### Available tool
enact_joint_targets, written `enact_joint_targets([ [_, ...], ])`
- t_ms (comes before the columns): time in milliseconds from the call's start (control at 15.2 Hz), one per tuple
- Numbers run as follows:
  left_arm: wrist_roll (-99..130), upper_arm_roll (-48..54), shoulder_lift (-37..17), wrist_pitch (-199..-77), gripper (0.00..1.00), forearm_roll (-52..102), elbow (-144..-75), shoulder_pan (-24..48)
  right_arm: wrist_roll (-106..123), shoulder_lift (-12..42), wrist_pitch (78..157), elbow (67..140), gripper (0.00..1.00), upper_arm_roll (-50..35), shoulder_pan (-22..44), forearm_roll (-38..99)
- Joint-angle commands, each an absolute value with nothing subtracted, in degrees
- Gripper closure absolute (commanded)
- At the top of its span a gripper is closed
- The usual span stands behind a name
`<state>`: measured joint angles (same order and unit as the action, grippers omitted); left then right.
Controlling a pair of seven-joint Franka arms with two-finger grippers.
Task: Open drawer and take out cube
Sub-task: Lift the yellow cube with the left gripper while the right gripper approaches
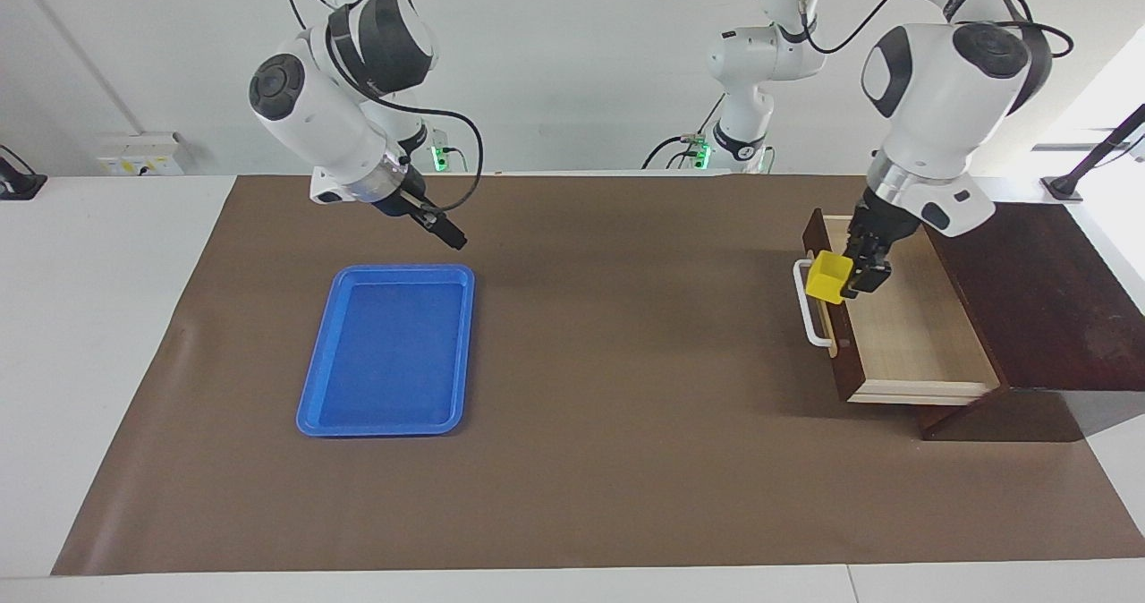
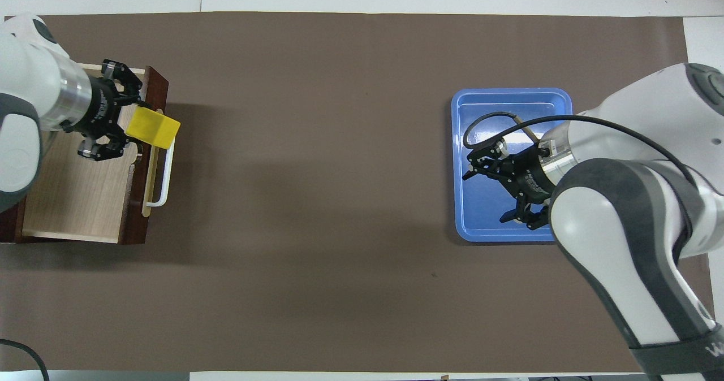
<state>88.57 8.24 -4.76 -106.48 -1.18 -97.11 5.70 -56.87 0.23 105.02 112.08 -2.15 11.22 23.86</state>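
Cube [image 1: 828, 279] sits pinched in left tool [image 1: 860, 274]; right tool [image 1: 456, 242] spread, empty.

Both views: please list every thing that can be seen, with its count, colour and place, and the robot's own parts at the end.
drawer: one, dark reddish-brown with pale wood inside, pulled open from the sloped box at the left arm's end of the table.
handle: one, white, on the drawer's front.
cube: one, yellow, held up in the air over the drawer's front and handle.
tray: one, blue, on the mat toward the right arm's end.
mat: one, brown, covers the table.
left gripper: black, shut on the cube.
right gripper: black, open, over the tray.
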Motion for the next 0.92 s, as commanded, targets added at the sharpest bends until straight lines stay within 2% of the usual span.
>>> enact_joint_targets([
  [0, 102.1, 7.5, -4.7, -105.7, 1.00, -0.4, -97.1, 10.1, -61.2, 1.6, 112.3, 115.5, 0.00, -2.0, 14.8, 27.9],
  [197, 114.7, 7.5, -5.4, -106.5, 1.00, 3.9, -98.7, 14.0, -64.8, 3.4, 120.0, 117.6, 0.00, -2.0, 17.0, 33.9],
  [329, 125.4, 7.4, -5.0, -107.9, 1.00, 3.9, -101.4, 19.0, -67.7, 3.2, 125.9, 120.4, 0.00, -2.0, 19.6, 38.8],
  [460, 133.6, 7.4, -4.7, -109.4, 1.00, 3.9, -103.1, 21.9, -69.8, 3.4, 129.1, 122.2, 0.00, -2.0, 22.6, 41.1],
  [855, 145.6, 7.4, -4.5, -114.7, 1.00, 3.8, -107.4, 30.4, -70.0, 4.0, 129.7, 124.0, 0.00, -2.0, 24.3, 46.1],
])
